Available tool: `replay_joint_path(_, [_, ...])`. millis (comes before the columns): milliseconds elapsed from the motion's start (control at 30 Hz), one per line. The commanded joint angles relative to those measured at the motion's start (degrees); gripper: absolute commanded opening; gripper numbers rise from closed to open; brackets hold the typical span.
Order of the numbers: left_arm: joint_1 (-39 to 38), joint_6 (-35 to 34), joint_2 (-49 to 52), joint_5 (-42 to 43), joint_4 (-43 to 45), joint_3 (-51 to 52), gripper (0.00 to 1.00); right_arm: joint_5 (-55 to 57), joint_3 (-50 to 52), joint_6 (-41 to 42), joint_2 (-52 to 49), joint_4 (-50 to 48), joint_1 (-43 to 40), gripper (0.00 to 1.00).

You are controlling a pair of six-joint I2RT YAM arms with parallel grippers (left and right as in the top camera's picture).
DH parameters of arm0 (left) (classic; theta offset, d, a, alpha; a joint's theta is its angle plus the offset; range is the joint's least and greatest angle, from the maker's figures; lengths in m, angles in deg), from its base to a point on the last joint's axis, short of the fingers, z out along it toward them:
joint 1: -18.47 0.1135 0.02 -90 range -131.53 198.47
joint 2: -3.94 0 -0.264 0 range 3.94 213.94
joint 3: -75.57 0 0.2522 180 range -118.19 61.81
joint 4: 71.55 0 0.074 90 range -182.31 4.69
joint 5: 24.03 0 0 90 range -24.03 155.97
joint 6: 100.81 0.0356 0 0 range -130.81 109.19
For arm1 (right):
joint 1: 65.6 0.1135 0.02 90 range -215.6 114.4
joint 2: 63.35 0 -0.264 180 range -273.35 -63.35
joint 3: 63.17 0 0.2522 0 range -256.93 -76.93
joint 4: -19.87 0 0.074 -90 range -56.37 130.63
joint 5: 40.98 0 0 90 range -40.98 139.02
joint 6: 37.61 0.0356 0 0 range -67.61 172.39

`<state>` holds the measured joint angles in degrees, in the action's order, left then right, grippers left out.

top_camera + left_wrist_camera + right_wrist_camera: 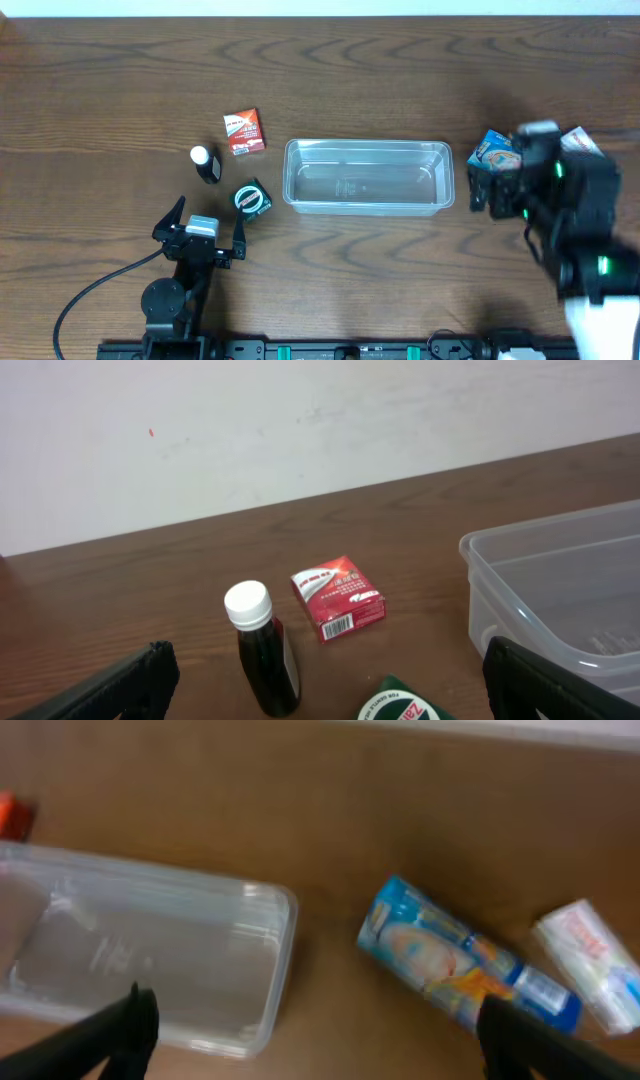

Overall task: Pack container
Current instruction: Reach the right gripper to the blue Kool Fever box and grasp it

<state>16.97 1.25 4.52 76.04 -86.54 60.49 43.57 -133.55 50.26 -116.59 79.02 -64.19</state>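
On the left side of the bench (pixel 100 80), the left fingers (pixel 120 685) are standing wide apart and gripping nothing. They are sitting well above the wood and pointing toward the far edge. Just ahead of them a dark bottle (pixel 206 163) with a white cap is standing upright. A red printed box (pixel 243 131) is lying flat a little beyond it, near the bottle but apart from it. A small green-and-black box (pixel 252 198) is resting just beside the inner finger, between the bottle and the container (pixel 368 146).

The container is lying in the middle of the bench, open side up, with its long sides running left to right. The wood grain is showing through its clear floor.

Just past its right end, and apart from it, a blue printed box (pixel 493 150) is lying at an angle. A white packet (pixel 590 960) is resting near the blue box on its right, and the right arm (pixel 585 215) is partly covering it in the overhead view.

The right fingers (pixel 125 1030) are spread wide and gripping nothing. They are hanging above the bench, over the container's right end and the blue box. The right wrist view is blurred, so the print on the box and the packet is not readable.
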Motion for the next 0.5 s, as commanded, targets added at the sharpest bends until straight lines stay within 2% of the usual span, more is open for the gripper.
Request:
replay_joint_path(0, [0.3, 0.5, -0.3, 0.2, -1.7, 1.1, 0.98, -3.1, -10.0, 0.4, -10.3, 7.3, -0.4, 0.99])
replay_joint_path(167, [0.3, 0.5, -0.3, 0.2, -1.7, 1.1, 0.98, -4.7, -15.9, 0.4, -18.6, 14.5, -0.4, 0.99])
replay_joint_path(467, [0.3, 0.5, -0.3, 0.2, -1.7, 1.1, 0.98, -11.1, -15.8, 0.4, -19.8, 14.7, -0.4, 0.99])
